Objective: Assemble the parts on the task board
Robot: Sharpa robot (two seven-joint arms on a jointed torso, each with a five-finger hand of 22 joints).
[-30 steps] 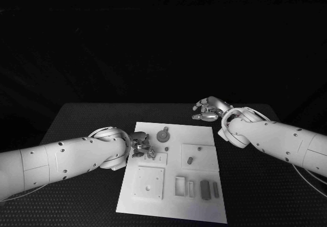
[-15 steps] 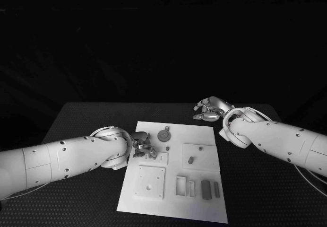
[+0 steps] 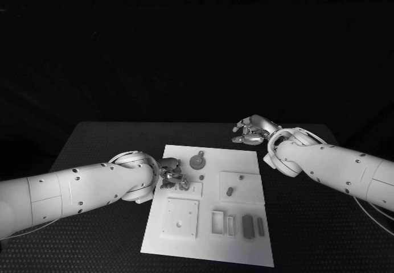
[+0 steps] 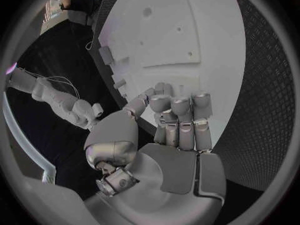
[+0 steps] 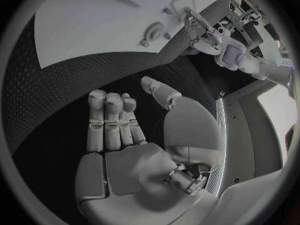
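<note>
My left hand (image 3: 170, 174) hovered at the left edge of the white rectangular task board (image 3: 246, 250), fingers loosely curled, holding nothing I could see. A grey round part (image 3: 197, 162) lay just beyond its fingertips. I judged a slow, steady reach best. My right hand (image 3: 251, 131) waited beyond the board, empty, fingers apart.

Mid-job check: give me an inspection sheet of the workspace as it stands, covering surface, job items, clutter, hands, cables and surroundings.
Surface: black table, textured top.
Job's things: white task board at the table's middle; round part near its far edge; small part on a raised square; two dark bars beside a rectangular frame near the front.
Clutter: nothing seen.
Hands: left hand over the board's left edge, fingers curled, nothing plainly held; right hand above the table off the board's far right corner, holding nothing.
Cables: thin cable along the right arm.
Surroundings: dark.
</note>
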